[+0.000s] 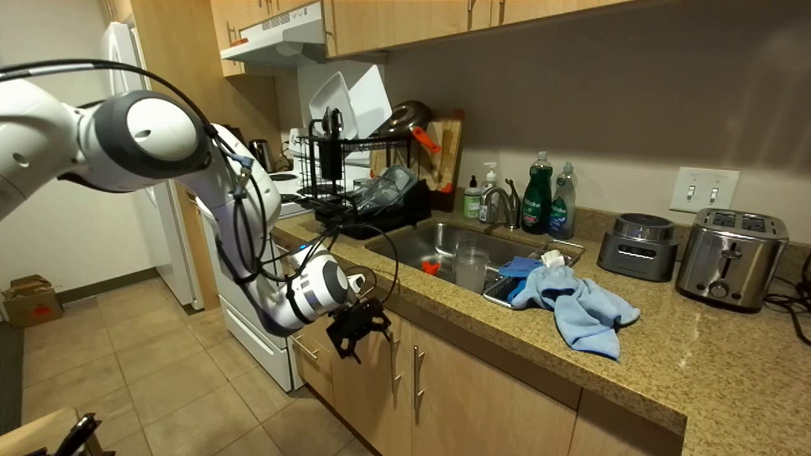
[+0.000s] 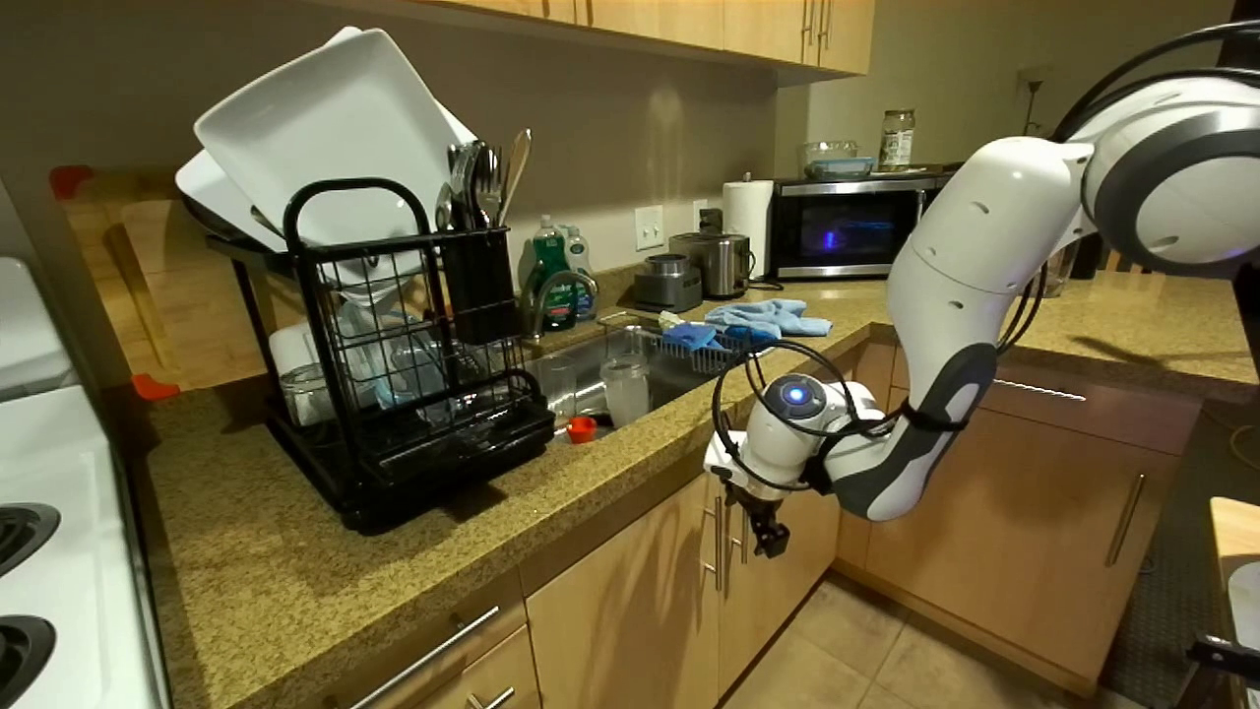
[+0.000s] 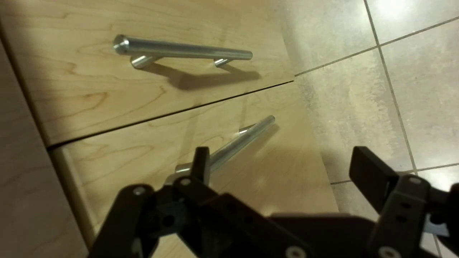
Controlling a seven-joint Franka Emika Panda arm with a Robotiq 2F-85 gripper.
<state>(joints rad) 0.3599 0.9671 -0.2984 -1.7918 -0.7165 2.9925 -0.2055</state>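
Brushed-metal bar handle (image 3: pixel 241 142) on a light-wood cabinet door (image 3: pixel 297 150) slants through the middle of the wrist view, its far end toward 2 o'clock and its near end hidden behind a black finger (image 3: pixel 201 163). That finger sits at 7 o'clock from the centre and its opposite at 4 o'clock, so the Robotiq gripper (image 3: pixel 285 171) is spread wide, gripping nothing, with the cabinet door and floor tiles (image 3: pixel 423 82) showing between its pads (image 3: pixel 369 170). Whether the 7 o'clock finger touches the handle or merely passes in front of it, I cannot tell. A matching bar handle (image 3: pixel 183 48) lies at 11 o'clock on the neighbouring door (image 3: pixel 200 21), across a dark seam (image 3: pixel 172 114) and well apart from both fingers; the tiles fill 2 o'clock. In both exterior views the gripper hangs lower than the granite-look countertop (image 1: pixel 665 354), in front of the cabinet doors and near the two handles. In an exterior view a stainless-steel sink (image 1: pixel 415 247) lies at 1 o'clock from it, with a small red cup (image 1: pixel 431 267) and a cloudy tumbler (image 1: pixel 472 269) inside, and a light-blue cloth (image 1: pixel 580 307) rests on the countertop between 2 and 3 o'clock. In an exterior view a black dish rack (image 2: pixel 472 458) stands at 10 o'clock from it, bearing white plates (image 2: pixel 325 138) and cutlery (image 2: pixel 487 187).
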